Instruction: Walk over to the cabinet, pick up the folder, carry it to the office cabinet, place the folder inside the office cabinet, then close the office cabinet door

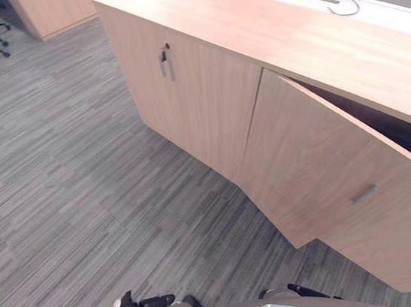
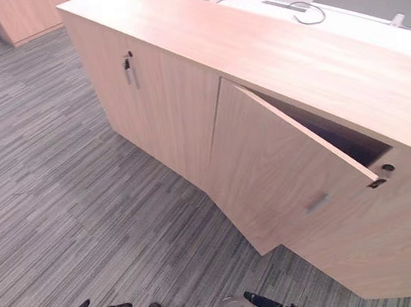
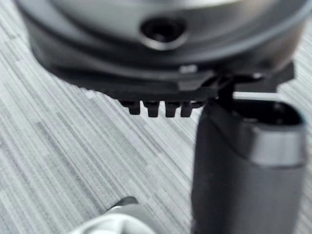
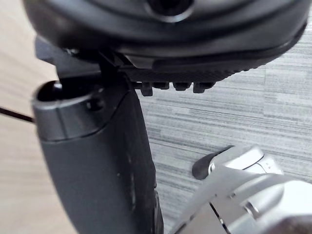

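floor: grey striped carpet (image 1: pixel 65 179), wide and open in front of the robot.
office cabinet: long, low, pale wood office cabinet (image 1: pixel 265 32), near the robot and ahead to its right.
door: one door (image 1: pixel 320 161) swings out at an angle, with a dark slice of interior behind it; the neighbouring door (image 1: pixel 206 100) is flush shut.
left hand: left hand (image 3: pixel 243 170) hangs low, fingers relaxed and straight, carpet beyond them, nothing in them.
right hand: right hand (image 4: pixel 97 165) is the same, fingers loose and empty, close to the cabinet front.
folder: in neither hand; the dark gap behind the door is too shadowed to tell whether it lies inside.
progress: door not yet closed. my guess is the placing is done and only the closing remains, but i cannot confirm it.
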